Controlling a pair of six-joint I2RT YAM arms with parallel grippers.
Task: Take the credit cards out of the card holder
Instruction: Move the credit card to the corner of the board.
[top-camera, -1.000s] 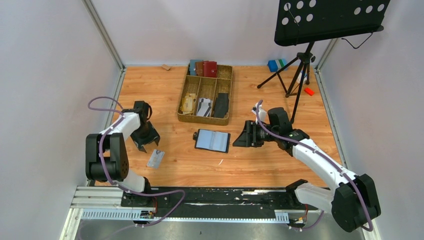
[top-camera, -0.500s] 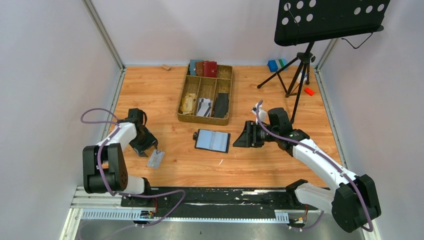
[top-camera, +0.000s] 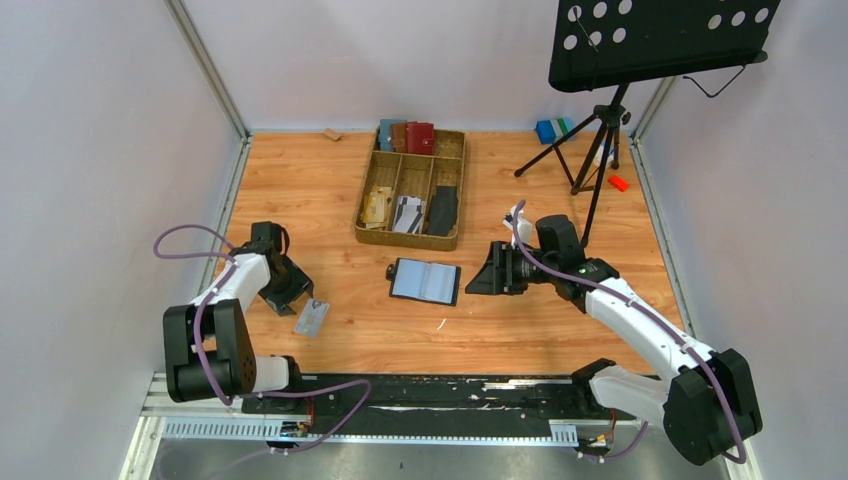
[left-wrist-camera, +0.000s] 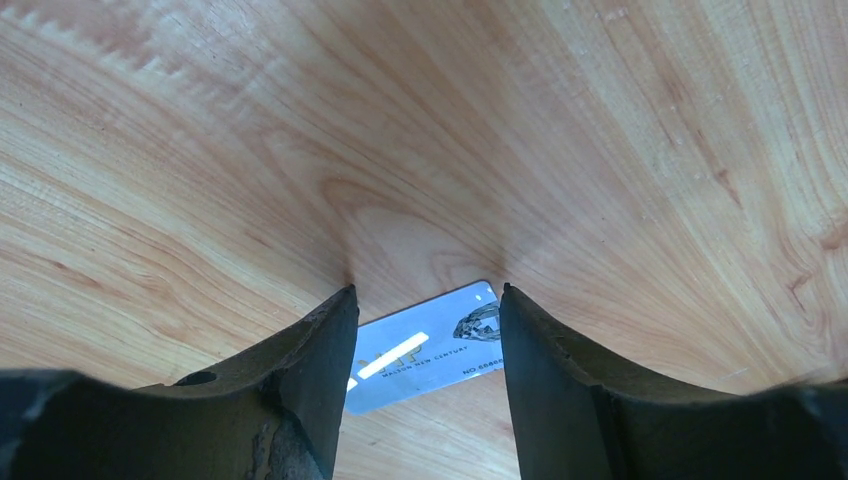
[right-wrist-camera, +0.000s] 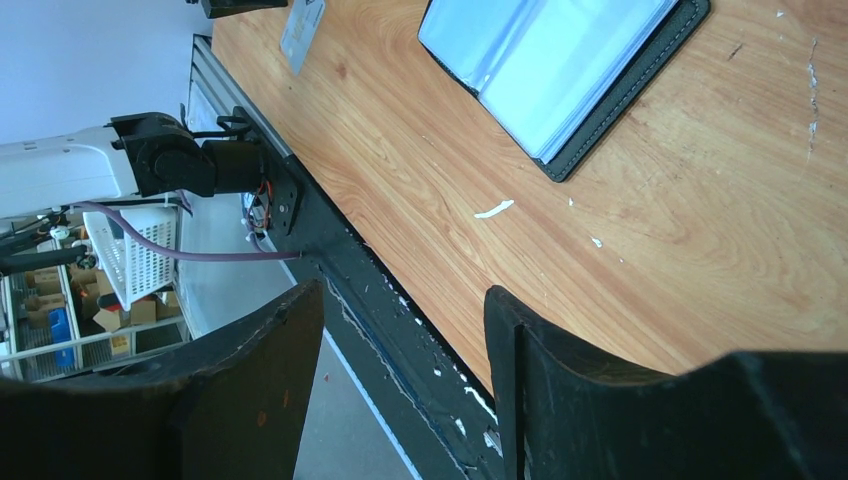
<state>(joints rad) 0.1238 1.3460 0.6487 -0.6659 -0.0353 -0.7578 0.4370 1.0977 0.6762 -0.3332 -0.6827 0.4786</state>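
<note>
The black card holder (top-camera: 425, 281) lies open on the wooden table, its grey-blue sleeve pages up; the right wrist view shows it too (right-wrist-camera: 560, 60). One whitish credit card (top-camera: 312, 318) lies flat on the table to the left of it. My left gripper (top-camera: 296, 296) is low over that card's far end, open. In the left wrist view the card (left-wrist-camera: 425, 345) lies on the wood between the two fingers, and they are not closed on it. My right gripper (top-camera: 490, 272) hangs open and empty just right of the holder, its fingertips (right-wrist-camera: 510, 330) framing the table's near edge.
A wicker tray (top-camera: 405, 238) behind the holder holds red, brown and blue wallets, loose cards and a black flat piece. A music stand's tripod (top-camera: 598, 150) is at the back right, with a blue block (top-camera: 552, 130) and a small red piece (top-camera: 618, 182). The black rail (top-camera: 430, 385) runs along the near edge.
My left arm has drawn back toward the near left, bringing its gripper beside the card, and its jaws have narrowed slightly. The right arm and the card holder have not moved.
</note>
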